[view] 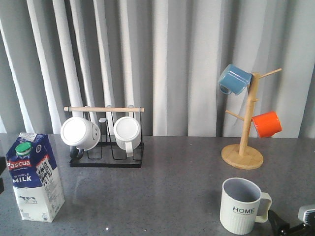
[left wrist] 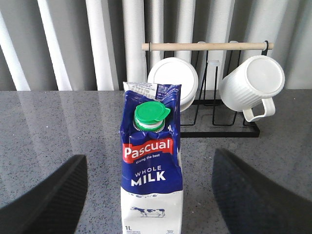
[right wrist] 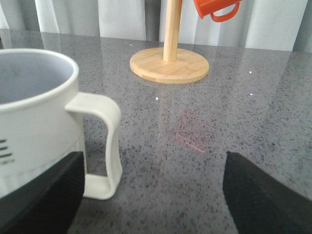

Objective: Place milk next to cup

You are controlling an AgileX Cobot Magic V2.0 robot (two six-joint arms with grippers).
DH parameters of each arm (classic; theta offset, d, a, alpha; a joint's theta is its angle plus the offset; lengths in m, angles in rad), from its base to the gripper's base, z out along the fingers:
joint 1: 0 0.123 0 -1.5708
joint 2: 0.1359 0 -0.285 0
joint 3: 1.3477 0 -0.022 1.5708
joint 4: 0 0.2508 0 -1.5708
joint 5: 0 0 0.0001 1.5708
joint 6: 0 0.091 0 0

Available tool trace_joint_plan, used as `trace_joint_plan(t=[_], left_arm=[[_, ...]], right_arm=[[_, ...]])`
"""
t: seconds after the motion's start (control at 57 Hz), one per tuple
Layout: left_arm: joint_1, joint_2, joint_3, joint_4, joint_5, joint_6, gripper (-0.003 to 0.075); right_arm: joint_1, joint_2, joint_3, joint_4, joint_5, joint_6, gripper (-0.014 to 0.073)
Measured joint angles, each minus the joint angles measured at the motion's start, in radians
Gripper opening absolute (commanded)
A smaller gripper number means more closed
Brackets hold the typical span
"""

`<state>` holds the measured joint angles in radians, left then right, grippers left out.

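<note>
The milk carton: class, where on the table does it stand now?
In the front view the milk carton stands upright at the table's near left, in front of the black mug rack, far left of the HOME cup.

My left jaws [left wrist: 151,195] show as two broad black fingers [left wrist: 46,200], matte and finely pebbled like textured rubber, each widening from a rounded tip. My right jaws [right wrist: 153,195] look the same: dark, grainy pads [right wrist: 265,195] with soft, blurred edges this close to the lens. In the front view my right arm is only a black angular bracket with a small pale grey, rounded housing behind it. No cables, screws or markings are discernible on me.
</note>
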<state>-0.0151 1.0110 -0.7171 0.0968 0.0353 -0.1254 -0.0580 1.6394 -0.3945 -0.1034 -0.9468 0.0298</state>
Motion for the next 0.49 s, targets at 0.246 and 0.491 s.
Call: trace_joint_plan(t=[0.246, 0.491], left_arm=[[0.000, 0.000, 0.000, 0.000, 0.000, 0.000, 0.0502], [0.000, 0.000, 0.000, 0.000, 0.000, 0.000, 0.0502]], right_arm=[[0.000, 0.078, -0.072, -0.051, -0.002, 0.029, 0.0560], [0.000, 0.127, -0.107, -0.029, -0.007, 0.030, 0.0559]])
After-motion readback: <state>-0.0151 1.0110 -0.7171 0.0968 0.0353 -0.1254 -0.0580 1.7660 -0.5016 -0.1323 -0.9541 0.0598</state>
